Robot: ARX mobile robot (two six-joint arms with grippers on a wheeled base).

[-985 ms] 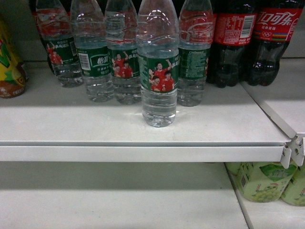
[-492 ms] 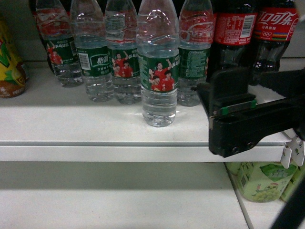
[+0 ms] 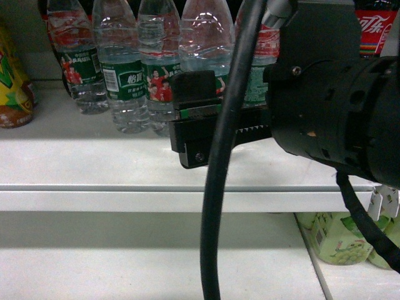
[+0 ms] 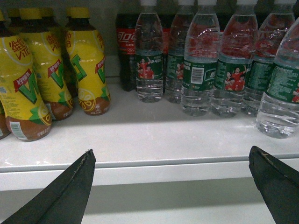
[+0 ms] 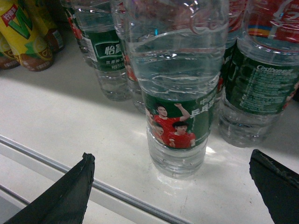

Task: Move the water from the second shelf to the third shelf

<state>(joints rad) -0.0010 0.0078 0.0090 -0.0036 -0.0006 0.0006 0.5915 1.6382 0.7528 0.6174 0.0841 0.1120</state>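
The water, a clear ribbed bottle with a green label and red-shirted people, stands alone near the front of the white shelf, ahead of a row of like bottles. My right gripper is open, its two dark fingers wide apart on either side of the bottle's base and short of it, touching nothing. In the head view the right arm covers most of that bottle. My left gripper is open and empty, low in front of the shelf's edge.
Dark cola bottles stand at the back right. Yellow drink bottles fill the shelf's left. A lower shelf lies below, with pale green drink packs at its right. A black cable hangs across the head view.
My right arm has come in from the right and swung left in the head view, now standing in front of the front water bottle. The bottles have not moved.
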